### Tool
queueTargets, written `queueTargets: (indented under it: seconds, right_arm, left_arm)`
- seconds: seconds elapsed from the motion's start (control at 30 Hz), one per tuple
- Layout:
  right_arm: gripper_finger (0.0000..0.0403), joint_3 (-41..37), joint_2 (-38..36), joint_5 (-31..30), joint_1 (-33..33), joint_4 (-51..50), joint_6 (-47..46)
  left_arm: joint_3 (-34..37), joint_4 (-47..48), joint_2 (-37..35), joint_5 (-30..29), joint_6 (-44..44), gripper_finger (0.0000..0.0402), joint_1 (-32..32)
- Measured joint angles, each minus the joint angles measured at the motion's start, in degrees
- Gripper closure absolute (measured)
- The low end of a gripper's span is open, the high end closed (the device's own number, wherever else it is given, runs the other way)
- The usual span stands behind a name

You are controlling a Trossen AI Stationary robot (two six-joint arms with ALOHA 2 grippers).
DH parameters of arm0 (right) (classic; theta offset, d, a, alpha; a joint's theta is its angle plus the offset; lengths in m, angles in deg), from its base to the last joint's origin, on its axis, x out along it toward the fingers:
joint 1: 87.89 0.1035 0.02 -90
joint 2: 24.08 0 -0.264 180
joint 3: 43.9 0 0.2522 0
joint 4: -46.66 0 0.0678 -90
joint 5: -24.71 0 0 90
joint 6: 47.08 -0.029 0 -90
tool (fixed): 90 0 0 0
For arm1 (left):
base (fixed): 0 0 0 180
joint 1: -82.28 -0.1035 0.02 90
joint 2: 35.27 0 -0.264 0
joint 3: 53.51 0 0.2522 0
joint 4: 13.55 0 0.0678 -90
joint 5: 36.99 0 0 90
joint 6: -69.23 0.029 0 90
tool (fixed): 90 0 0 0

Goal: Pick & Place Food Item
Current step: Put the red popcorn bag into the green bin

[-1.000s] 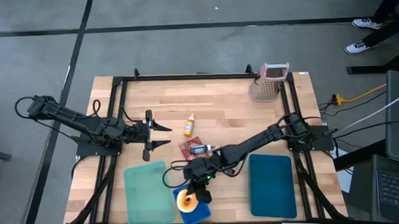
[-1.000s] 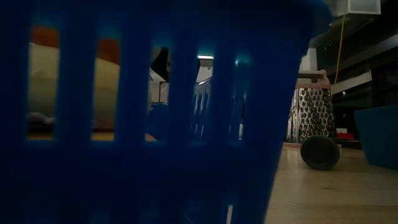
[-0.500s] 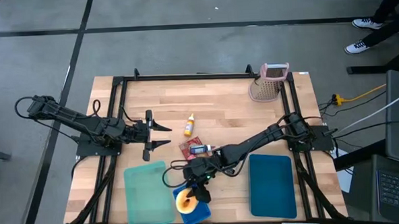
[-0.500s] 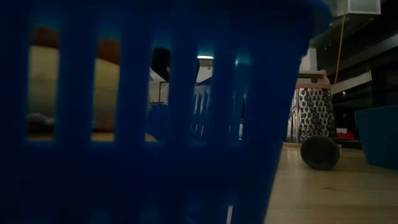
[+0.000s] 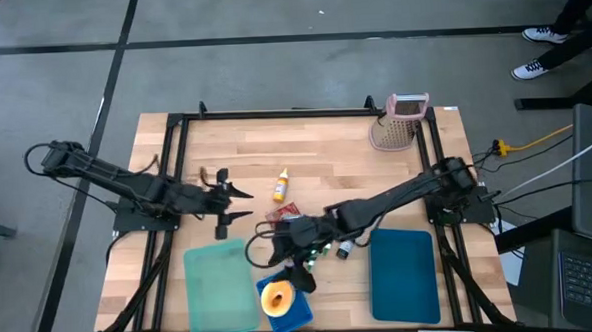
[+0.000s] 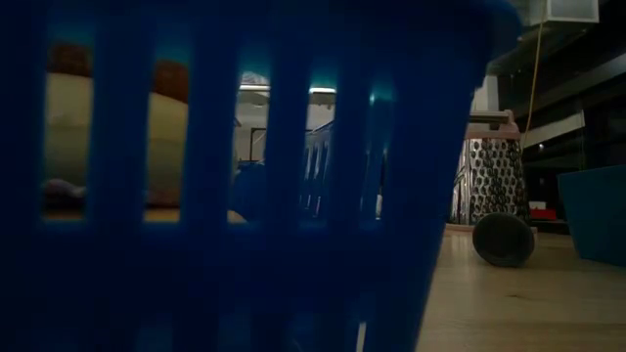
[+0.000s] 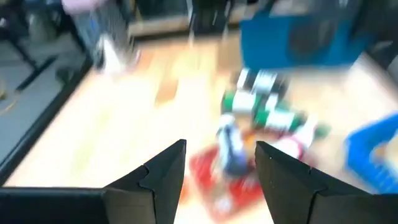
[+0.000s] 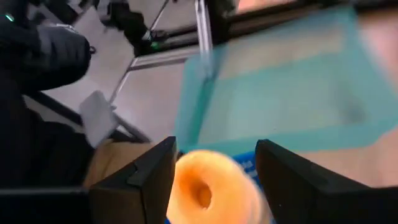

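Above blue basket | right tool half open, empty | doughnut inside | no legible labels

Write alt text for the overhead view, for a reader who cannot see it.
Seen from above, a doughnut sits in a small blue basket at the wooden table's near edge, and the right gripper, open, hangs just above it. The left gripper, also open, waits at the left; a yellow bottle and a grater lie beyond.
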Motion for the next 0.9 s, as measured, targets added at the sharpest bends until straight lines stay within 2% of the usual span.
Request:
queueTargets:
  seconds: [0.2,0.33,0.43,0.67,0.9]
  right_arm:
    - [0.0186,2.93,-8.74,-11.61,0.01,-11.32,6.72]
    - [0.0186,2.93,-14.04,-18.23,0.42,-15.49,8.52]
    - [0.0186,2.98,-16.90,-22.16,1.01,-17.91,9.30]
    - [0.0186,2.93,-18.54,-24.72,1.70,-20.93,9.66]
    - [0.0186,2.93,-18.56,-24.72,1.86,-22.69,8.71]
  left_arm:
    - [-0.02,3.64,10.34,-1.75,3.67,0.0213,0.00]
    - [-0.02,3.65,19.46,-3.34,9.70,0.0213,0.02]
    - [-0.61,3.95,26.02,-6.63,14.98,0.0213,0.02]
    - [-5.62,3.83,36.10,-8.73,23.42,0.0213,0.02]
    - [-10.85,9.17,37.38,-9.15,25.62,0.0213,-1.68]
